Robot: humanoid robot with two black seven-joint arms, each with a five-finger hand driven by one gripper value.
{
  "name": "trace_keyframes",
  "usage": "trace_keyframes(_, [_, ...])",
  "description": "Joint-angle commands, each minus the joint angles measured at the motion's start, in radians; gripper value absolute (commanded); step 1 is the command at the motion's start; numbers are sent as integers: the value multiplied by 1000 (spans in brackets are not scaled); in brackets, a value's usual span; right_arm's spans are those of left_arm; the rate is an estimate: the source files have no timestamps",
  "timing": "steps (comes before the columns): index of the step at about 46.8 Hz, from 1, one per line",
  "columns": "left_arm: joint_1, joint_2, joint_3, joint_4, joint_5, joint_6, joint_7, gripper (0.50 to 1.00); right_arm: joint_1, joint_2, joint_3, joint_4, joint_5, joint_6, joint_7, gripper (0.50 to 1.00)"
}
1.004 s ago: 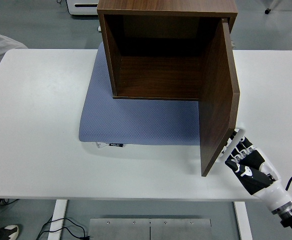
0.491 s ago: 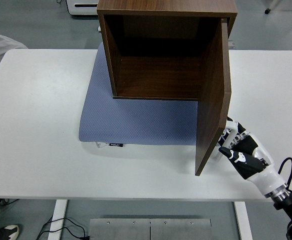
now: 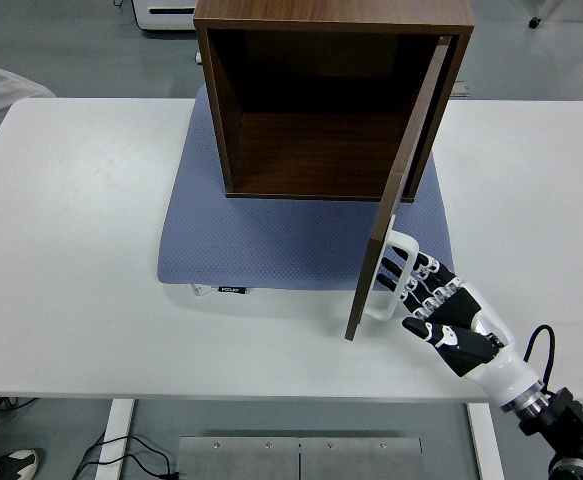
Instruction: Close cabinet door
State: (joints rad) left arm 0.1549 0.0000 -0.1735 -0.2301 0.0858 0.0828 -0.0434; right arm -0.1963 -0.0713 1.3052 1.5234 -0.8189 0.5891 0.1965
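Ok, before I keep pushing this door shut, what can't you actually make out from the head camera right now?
- Whether the right hand grips the white handle or only presses the door: the fingers overlap the handle.
- The hinges: hidden behind the door and the cabinet wall.
- The cabinet's back: cut off by the picture's top edge.
- The left arm: out of view.
- The print on the blue mat's tag: too small.

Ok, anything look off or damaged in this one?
Nothing stands out. The cabinet sits upright on the blue mat, its door partly open and hanging straight. The right hand is by the door's white handle. No spill or damage shows on the table.
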Motion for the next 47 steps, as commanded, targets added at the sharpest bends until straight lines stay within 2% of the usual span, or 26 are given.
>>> trace_keyframes(1, [0,0,0,0,0,0,0,1000,0,2,-11,0,-3,1,-2,1000])
trace_keyframes(16, [0,0,0,0,0,0,0,1000,43,21,-38,-11,-26,9,-3,1000])
trace_keyframes(47, [0,0,0,0,0,0,-1,1000,247,71,-124,-189,-32,17,-3,1000])
